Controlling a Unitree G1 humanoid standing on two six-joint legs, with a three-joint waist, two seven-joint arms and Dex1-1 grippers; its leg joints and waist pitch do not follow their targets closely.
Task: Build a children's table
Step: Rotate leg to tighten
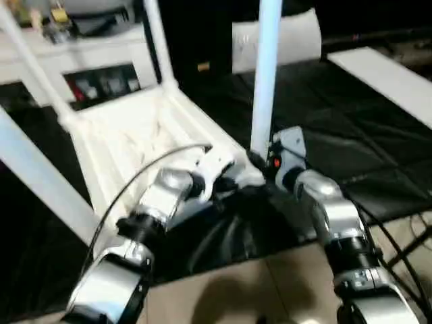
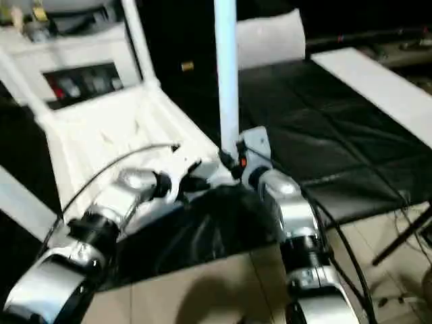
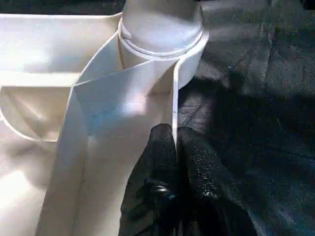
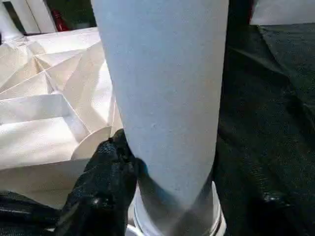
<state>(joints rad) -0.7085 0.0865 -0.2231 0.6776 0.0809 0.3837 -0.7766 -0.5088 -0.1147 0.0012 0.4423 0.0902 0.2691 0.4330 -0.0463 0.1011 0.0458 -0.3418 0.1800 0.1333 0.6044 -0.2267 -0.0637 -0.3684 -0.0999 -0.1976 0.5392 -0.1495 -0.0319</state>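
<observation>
work table [image 1: 378, 155]: black cover, carries the tabletop | tabletop [image 1: 135, 135]: ribbed underside up, legs standing in its corners | near leg [image 1: 265, 74]: upright in corner socket | right gripper [image 4: 147, 196]: grasping near leg at its base | left gripper [image 3: 175, 142]: clenched on tabletop rim beside that socket

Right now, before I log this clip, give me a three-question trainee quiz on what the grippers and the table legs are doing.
1. True or false: the left gripper pinches the thin edge of the tabletop.
2. What does the right gripper grip? A) a cable B) the upright leg C) nothing
3. How many legs stand in the tabletop's corners in the left eye view?

Key:
1. True.
2. B, near the corner socket.
3. Four: the gripped one plus three others.
</observation>
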